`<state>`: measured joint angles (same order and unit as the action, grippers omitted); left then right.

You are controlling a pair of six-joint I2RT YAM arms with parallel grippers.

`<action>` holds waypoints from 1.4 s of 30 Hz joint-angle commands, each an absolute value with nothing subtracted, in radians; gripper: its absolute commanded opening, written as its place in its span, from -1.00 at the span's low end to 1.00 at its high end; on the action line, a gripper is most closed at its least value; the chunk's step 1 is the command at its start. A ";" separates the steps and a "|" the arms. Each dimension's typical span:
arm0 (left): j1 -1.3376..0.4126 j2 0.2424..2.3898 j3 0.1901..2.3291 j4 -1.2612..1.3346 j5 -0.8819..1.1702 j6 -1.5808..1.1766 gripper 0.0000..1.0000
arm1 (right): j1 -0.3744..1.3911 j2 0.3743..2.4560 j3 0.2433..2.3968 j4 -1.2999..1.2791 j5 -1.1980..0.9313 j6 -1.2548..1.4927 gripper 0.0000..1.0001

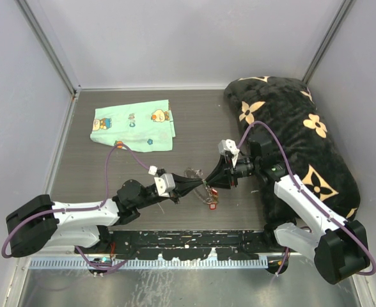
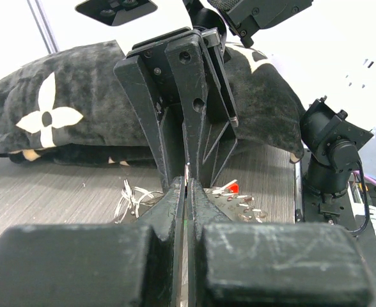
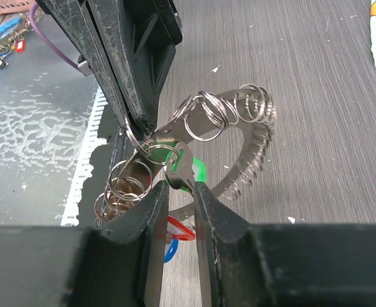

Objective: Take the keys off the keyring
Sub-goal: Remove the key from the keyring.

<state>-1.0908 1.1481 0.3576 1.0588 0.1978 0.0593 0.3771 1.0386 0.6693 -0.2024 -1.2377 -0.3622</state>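
**Grey table (image 1: 194,128), centre frame: green key lined up for removal**

Middle of top view, both arms nose to nose. Left gripper (image 2: 186,182) pressed together on keyring (image 3: 255,150), gripping its rim near upper left of right wrist view. Right gripper (image 3: 180,192) set either side of green key (image 3: 188,167), gap narrow; true pinch cannot be told. Red key (image 3: 178,229) and blue key (image 3: 169,251) dangling lower down. Step judged: seizing one key. Next calls for a firm hold on the head, then sliding its small loop off the ring, left side kept steady.
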 commanded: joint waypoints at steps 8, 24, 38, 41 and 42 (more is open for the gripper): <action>-1.088 1.163 0.391 1.239 0.207 0.027 -1.00 | 0.373 1.021 0.690 -0.112 -1.259 -0.304 -0.43; -1.089 1.150 0.382 1.237 0.198 0.028 -1.00 | 0.379 1.013 0.717 -0.208 -1.234 -0.407 -0.82; -1.088 1.106 0.345 1.153 0.144 0.051 -1.00 | 0.395 1.016 0.910 -0.609 -1.034 -0.784 -0.98; -1.088 1.111 0.344 1.143 0.134 0.057 -1.00 | 0.430 1.029 0.964 -0.701 -0.962 -0.853 -0.98; -1.088 1.115 0.342 1.143 0.131 0.059 -1.00 | 0.447 1.034 0.983 -0.728 -0.934 -0.872 -0.98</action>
<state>-1.0908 1.1419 0.3374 1.0691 0.1551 0.0418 0.4042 1.0222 0.8860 -0.5842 -1.0584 -0.7361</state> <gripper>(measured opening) 0.007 0.115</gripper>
